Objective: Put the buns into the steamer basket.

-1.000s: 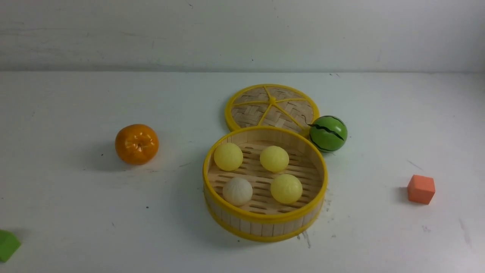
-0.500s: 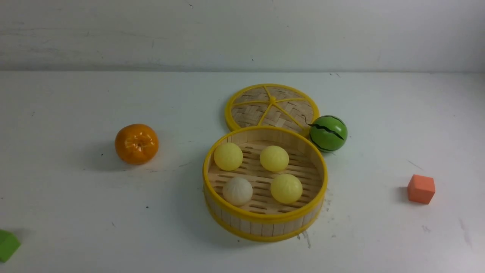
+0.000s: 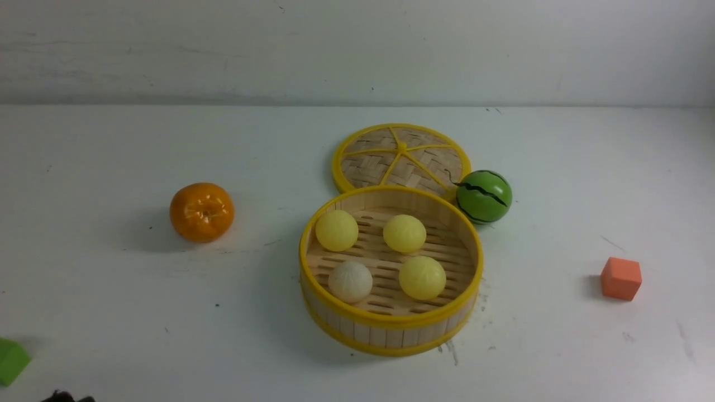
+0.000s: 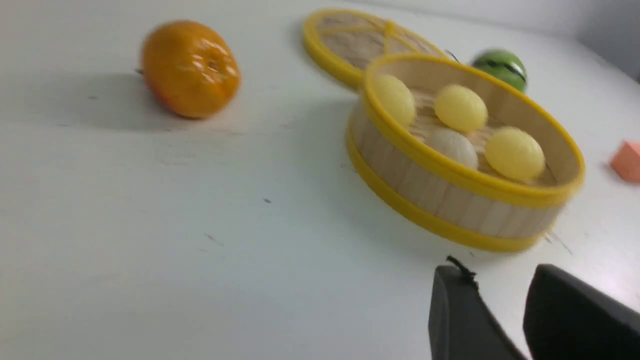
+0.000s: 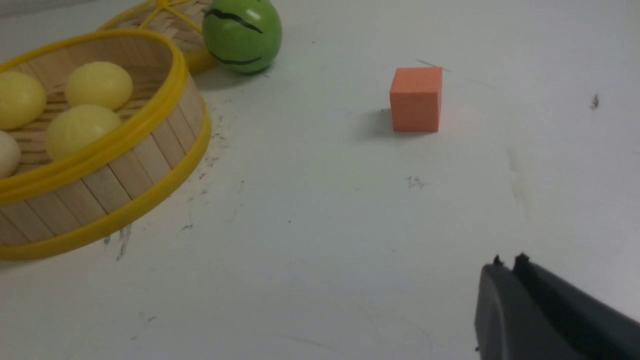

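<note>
The steamer basket (image 3: pixel 391 329) stands at the table's middle. Inside it lie three pale yellow buns (image 3: pixel 336 230) (image 3: pixel 404 233) (image 3: pixel 422 277) and one off-white pleated bun (image 3: pixel 350 282). My left gripper (image 4: pixel 500 282) hovers over bare table on the near left side of the basket (image 4: pixel 450 200). Its jaws are open with nothing between them. My right gripper (image 5: pixel 509 262) is shut and empty, over bare table to the near right of the basket (image 5: pixel 125 165). In the front view only a dark bit of my left arm (image 3: pixel 62 397) shows at the bottom edge.
A glossy orange fruit (image 3: pixel 201 212) sits left of the basket. The flat woven lid (image 3: pixel 401 159) lies behind it, with a green striped ball (image 3: pixel 484 196) beside it. An orange cube (image 3: pixel 620 278) stands at right and a green block (image 3: pixel 10 361) at the left edge.
A dark bit of my left arm has come into the front view at the bottom left edge. The buns, the basket and the other objects have not moved.
</note>
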